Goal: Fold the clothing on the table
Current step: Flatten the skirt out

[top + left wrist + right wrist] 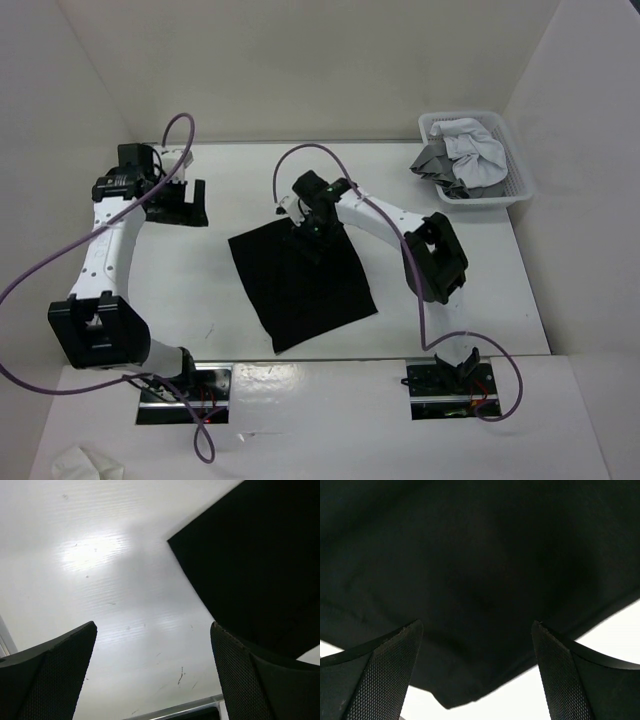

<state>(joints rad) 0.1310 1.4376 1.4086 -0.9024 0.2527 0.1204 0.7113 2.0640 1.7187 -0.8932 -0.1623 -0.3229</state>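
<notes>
Black fabric, the clothing point(300, 285), lies spread flat near the middle of the white table point(200, 290); seen from above it forms a rough four-sided shape turned at a slant, with one corner pointing toward the near edge between the two arm bases; no print shows on it.

Right gripper point(315, 243) hangs over the far edge of the clothing, its arm reaching in from the right; in the right wrist view its two dark textured fingers point(375, 675) stand wide apart, released, with nothing between them; black cloth fills almost all of that view, and a strip of white table shows at the bottom and the lower right.

Left gripper point(186, 205) sits over bare table at the far left, well apart from the clothing; in the left wrist view its fingers point(260, 680) are also spread wide and hold nothing; below them is white table, and a corner of the black cloth enters from the upper right.

At the far right corner of the table stands a white plastic basket point(490, 202); inside it lie a crumpled white garment point(470, 140) and a grey garment point(432, 160), the grey one spilling over the left rim.

Purple cables point(40, 270) loop from both arms.
</notes>
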